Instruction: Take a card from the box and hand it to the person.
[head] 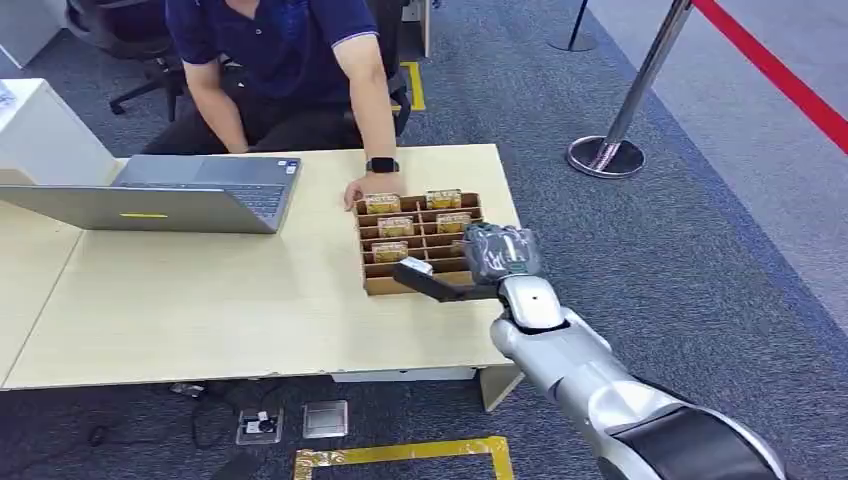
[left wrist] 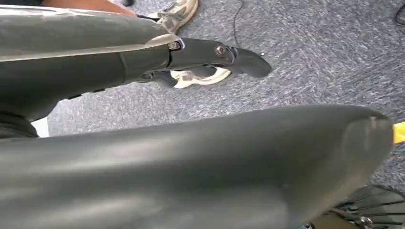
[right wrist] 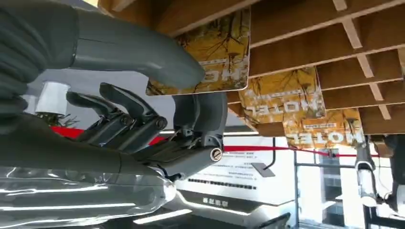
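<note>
A brown slotted box (head: 374, 286) stands on the wooden table (head: 200, 300) with several yellow cards upright in it (head: 396, 226). My right hand (head: 500, 252) is at the box's near right corner. In the right wrist view its thumb (right wrist: 133, 47) lies on the face of a yellow card (right wrist: 224, 52) with dark fingers (right wrist: 200, 112) on the other side, pinching it at the box's slats (right wrist: 310, 47). Two more cards (right wrist: 282, 98) stand behind. The person's hand (head: 365, 190) rests by the box's far left corner. My left hand (left wrist: 200, 157) hangs over carpet, holding nothing, one finger (left wrist: 239, 57) stretched out.
An open grey laptop (head: 180, 195) sits on the table's left part, in front of the seated person (head: 280, 60). A white block (head: 40, 130) stands at the far left. A metal stanchion (head: 605, 155) stands on the carpet to the right of the table.
</note>
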Robot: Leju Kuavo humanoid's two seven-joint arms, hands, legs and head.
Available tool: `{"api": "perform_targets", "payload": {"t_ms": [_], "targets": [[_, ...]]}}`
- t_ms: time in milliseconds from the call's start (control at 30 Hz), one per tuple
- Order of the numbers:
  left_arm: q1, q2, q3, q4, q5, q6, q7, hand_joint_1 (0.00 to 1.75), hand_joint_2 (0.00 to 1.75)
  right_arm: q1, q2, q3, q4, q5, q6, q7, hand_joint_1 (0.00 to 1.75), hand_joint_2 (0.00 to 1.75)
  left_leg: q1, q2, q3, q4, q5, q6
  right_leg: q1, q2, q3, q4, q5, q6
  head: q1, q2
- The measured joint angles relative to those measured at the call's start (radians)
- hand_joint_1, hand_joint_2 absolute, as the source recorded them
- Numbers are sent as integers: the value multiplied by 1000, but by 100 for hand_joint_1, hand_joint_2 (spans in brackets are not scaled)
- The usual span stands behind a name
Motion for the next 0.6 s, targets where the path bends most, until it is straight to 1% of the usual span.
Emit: {"api": "perform_targets", "payload": {"t_ms": [67, 133, 233, 333, 400, 500, 600], "targets": [[4, 0, 0, 0, 6, 1, -8, 0, 0, 18, -4, -3, -45, -6, -9, -21, 175, 175, 0, 0, 0, 0, 0, 0, 0, 0, 0, 0, 0, 0, 1, 0], [8, 0, 0, 0, 12, 3, -9, 0, 0, 49, -7, -4, -126, -19, -8, -48, 175, 175, 0, 0, 0, 0, 0, 0, 0, 0, 0, 0, 0, 0, 0, 0], [17, 0, 0, 0, 25, 6, -11, 0, 0, 110, -14, -2, -329, -57, 22, -100, 175, 175, 0, 0, -1, 0, 0, 0, 0, 0, -1, 0, 0, 0, 0, 0], [27, 0, 1, 0, 35, 12, -18, 0, 0, 147, -22, 10, -503, -82, 24, -142, 175, 175, 0, 0, -1, 0, 0, 0, 0, 0, -2, 0, 0, 0, 1, 0], [30, 0, 1, 0, 37, 13, -24, 0, 0, 150, -27, 24, -595, -106, 23, -162, 175, 175, 0, 0, -1, 0, 0, 0, 0, 0, -1, 0, 0, 0, 0, 0], [30, 1, 1, 0, 37, 12, -27, 0, 0, 135, -30, 46, -662, -133, 21, -175, 175, 175, 0, 0, -1, 0, 0, 0, 0, 0, -1, 0, 0, 0, 1, 0], [24, 1, 1, 0, 32, 10, -27, 0, 0, 90, -29, 64, -666, -142, 1, -174, 175, 175, 0, 0, -1, 0, 1, 0, 0, 0, -1, 0, 1, 0, 1, 0]]}}
